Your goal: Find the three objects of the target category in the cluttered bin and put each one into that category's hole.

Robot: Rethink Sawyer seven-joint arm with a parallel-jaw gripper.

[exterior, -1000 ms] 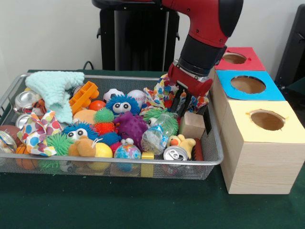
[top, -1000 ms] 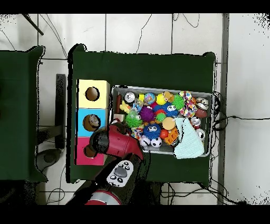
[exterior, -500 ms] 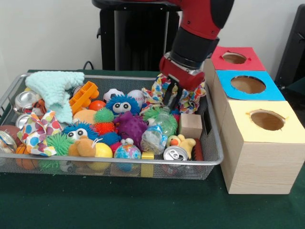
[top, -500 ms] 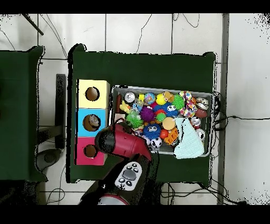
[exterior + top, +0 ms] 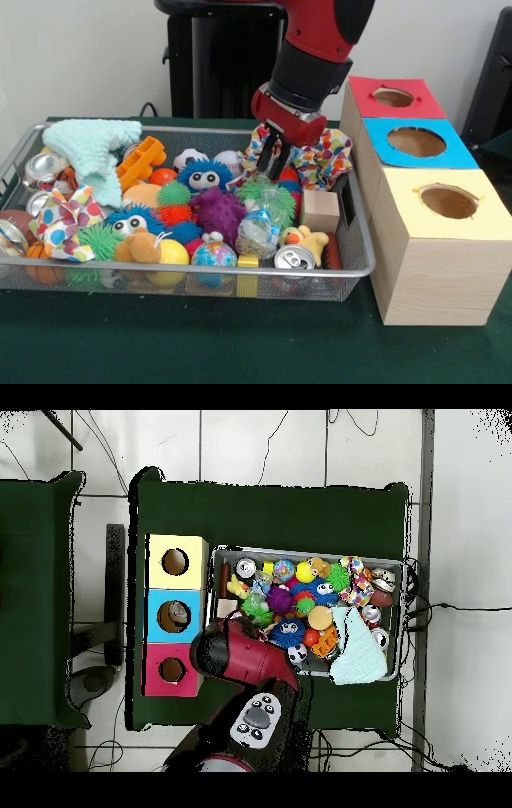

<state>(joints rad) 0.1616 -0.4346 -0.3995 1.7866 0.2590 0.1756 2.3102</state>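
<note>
- The wire bin (image 5: pixel 352 268) rests on the desk (image 5: pixel 200 344).
- Three boxes (image 5: pixel 436 240) stand in a row just beside the bin, to its right in the front view.
- Inside the bin, the knitted cloth (image 5: pixel 94 148) lies at the end farthest from the boxes.
- The wooden block (image 5: pixel 322 210) and the can (image 5: pixel 294 258) lie at the end nearest the boxes.
- The gripper (image 5: pixel 272 164) hangs over that end, behind the block.
</note>
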